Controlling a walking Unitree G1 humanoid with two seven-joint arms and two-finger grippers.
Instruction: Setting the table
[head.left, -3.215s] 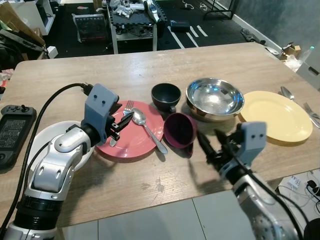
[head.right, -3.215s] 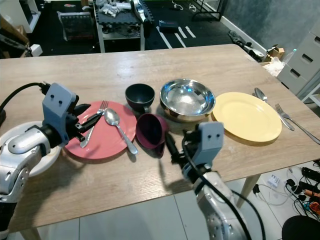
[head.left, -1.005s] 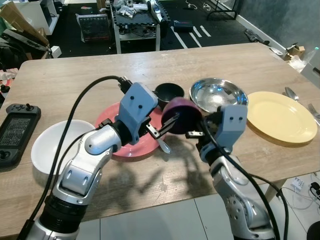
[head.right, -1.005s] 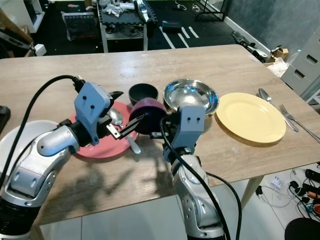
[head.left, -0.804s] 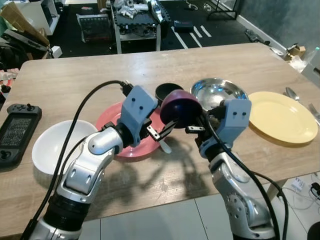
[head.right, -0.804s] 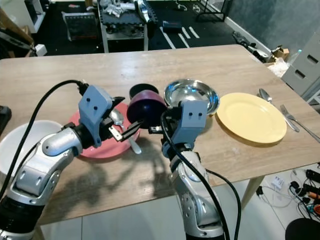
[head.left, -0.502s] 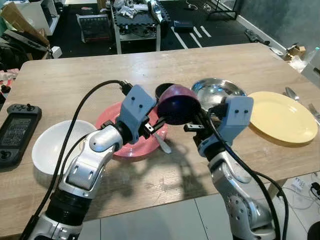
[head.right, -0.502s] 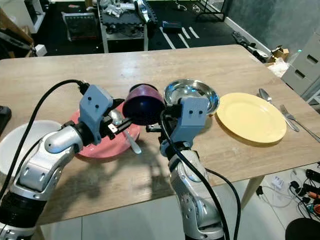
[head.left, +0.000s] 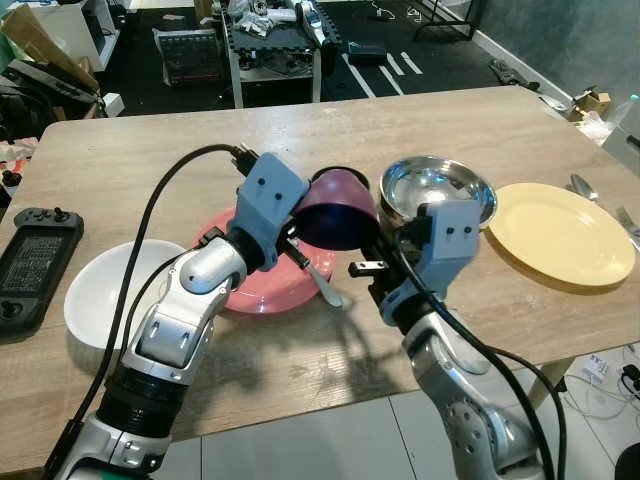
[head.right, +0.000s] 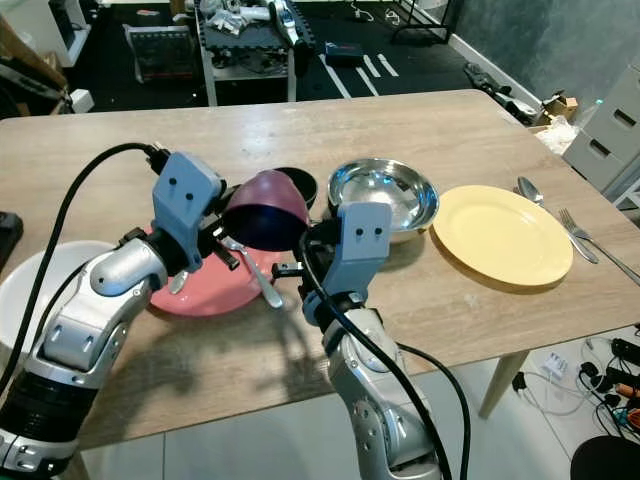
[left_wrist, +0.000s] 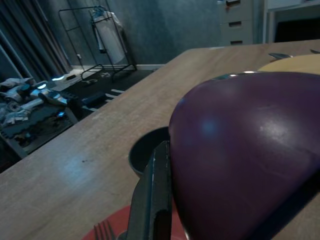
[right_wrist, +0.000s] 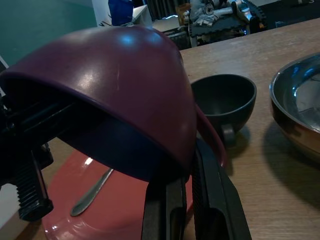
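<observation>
The wooden table (head.left: 420, 120) runs wide, with bare wood along its far half and a bare strip along the near edge in front of the arms; its right end is crowded by the yellow plate (head.left: 558, 232), with a spoon (head.left: 574, 185) and a fork (head.right: 585, 235) lying just beyond it near the right edge.

Count: two plates, the yellow one and a red plate (head.left: 262, 285); four bowl-shaped pieces, namely a white bowl (head.left: 95, 300) near the left front edge, a steel bowl (head.left: 432, 192), a dark cup (right_wrist: 224, 100) and a purple cup (head.left: 338, 208). A second spoon (head.right: 262, 285) and second fork (left_wrist: 104, 232) lie on the red plate. A black controller (head.left: 27, 262) sits at the far left edge.

The purple cup is held in the air, tipped mouth-down, above the right part of the red plate and just in front of the dark cup, with the steel bowl close on its right. Both grippers meet on it. The left gripper (head.right: 232, 248) reaches in from the left, one finger (left_wrist: 152, 200) laid against the cup's outer wall and its mate inside the rim, so the jaws are closed narrowly on the wall. The right gripper (right_wrist: 192, 200) comes from below on the right side, its two fingers nearly together, pinching the cup's rim by the handle.
</observation>
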